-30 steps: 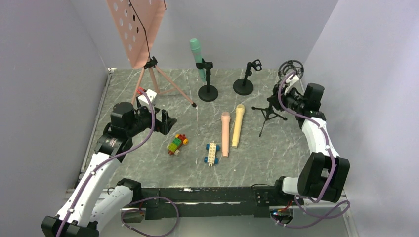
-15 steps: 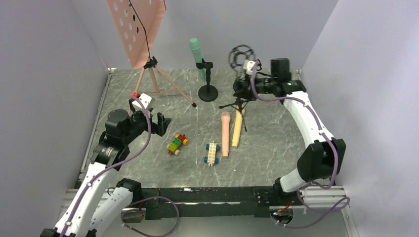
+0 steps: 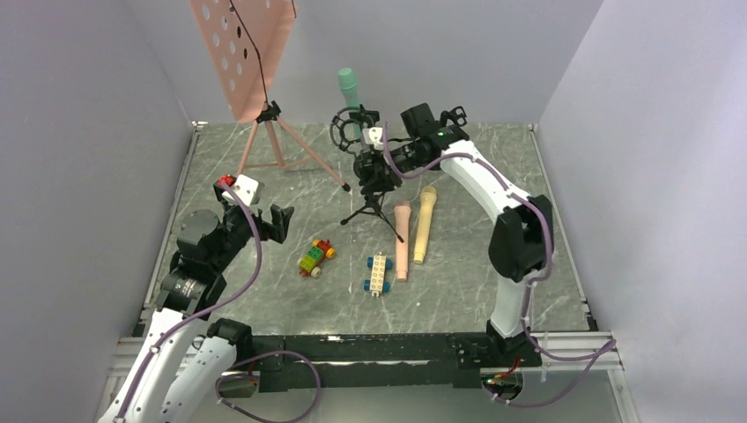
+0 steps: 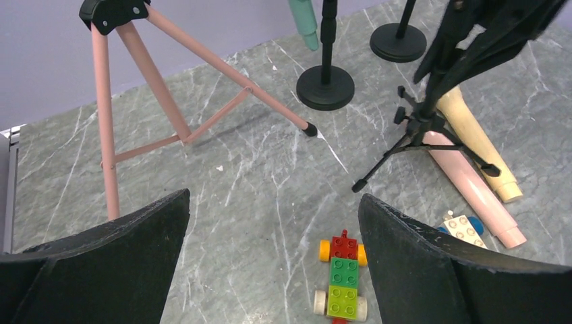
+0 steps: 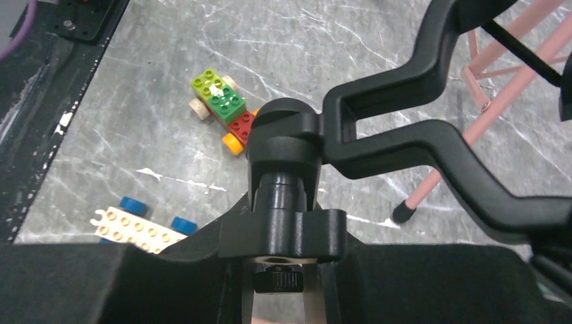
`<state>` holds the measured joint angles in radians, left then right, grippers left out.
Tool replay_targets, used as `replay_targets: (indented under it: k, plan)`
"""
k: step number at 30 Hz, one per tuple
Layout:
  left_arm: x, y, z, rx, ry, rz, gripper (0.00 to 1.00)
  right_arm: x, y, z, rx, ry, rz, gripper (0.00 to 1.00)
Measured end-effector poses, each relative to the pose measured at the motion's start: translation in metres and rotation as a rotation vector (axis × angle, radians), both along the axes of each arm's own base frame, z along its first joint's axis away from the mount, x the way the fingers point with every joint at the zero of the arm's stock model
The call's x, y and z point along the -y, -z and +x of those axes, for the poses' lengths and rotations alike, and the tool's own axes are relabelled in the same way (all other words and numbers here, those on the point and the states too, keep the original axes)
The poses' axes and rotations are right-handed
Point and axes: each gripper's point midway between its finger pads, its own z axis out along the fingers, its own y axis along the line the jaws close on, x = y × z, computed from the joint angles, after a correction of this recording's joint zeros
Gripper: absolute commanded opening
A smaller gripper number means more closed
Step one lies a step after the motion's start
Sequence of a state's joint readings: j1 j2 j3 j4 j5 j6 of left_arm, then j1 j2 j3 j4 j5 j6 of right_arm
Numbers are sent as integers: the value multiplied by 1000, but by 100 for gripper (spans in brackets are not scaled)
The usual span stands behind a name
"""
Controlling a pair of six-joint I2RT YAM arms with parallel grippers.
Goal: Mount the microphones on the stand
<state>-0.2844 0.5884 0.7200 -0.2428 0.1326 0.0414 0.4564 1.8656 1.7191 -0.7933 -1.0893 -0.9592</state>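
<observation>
Between the fingers of my right pincer (image 3: 385, 157) sits the stem of the small black tripod microphone stand (image 4: 423, 121), clamped tight, its ring cradle (image 3: 346, 129) empty at the top. I judge this to be the placing step: the stand needs a firm spot mid-way across the grey marbled counter (image 3: 493, 256) before anything goes into it. I cannot tell whether its feet touch down.

Just below that pincer, towards me, lie the salmon pink microphone (image 3: 402, 240) and the pale tan-yellow microphone (image 3: 424, 225), side by side, with a tripod leg crossing in front of the pink one's head. Just behind the pincer the mint green stick microphone (image 3: 349, 88) stands clipped in a black round-base stand (image 4: 326, 86). To the pincer's right, a second round-base stand (image 3: 454, 115) has an empty clip. I see no bins or trays; those holders are the only receptacles.

My left pincer (image 4: 273, 202) hangs spread wide, holding nothing, with a green-and-red toy-brick car (image 4: 342, 283) just ahead of it. Next I'd want the tripod planted steady, then a free pincer on the pink microphone.
</observation>
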Motion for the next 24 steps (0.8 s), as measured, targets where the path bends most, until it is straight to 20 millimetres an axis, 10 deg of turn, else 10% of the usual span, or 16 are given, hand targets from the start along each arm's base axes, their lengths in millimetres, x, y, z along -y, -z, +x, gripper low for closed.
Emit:
replay_targets:
  k: [19,24]
  plan:
    - [-4,7,4,-17,-25,14,99,-32,52,17,27,-228,72,29]
    - [-4,9,5,-22,-26,19,99,-32,52,12,38,-254,97,47]
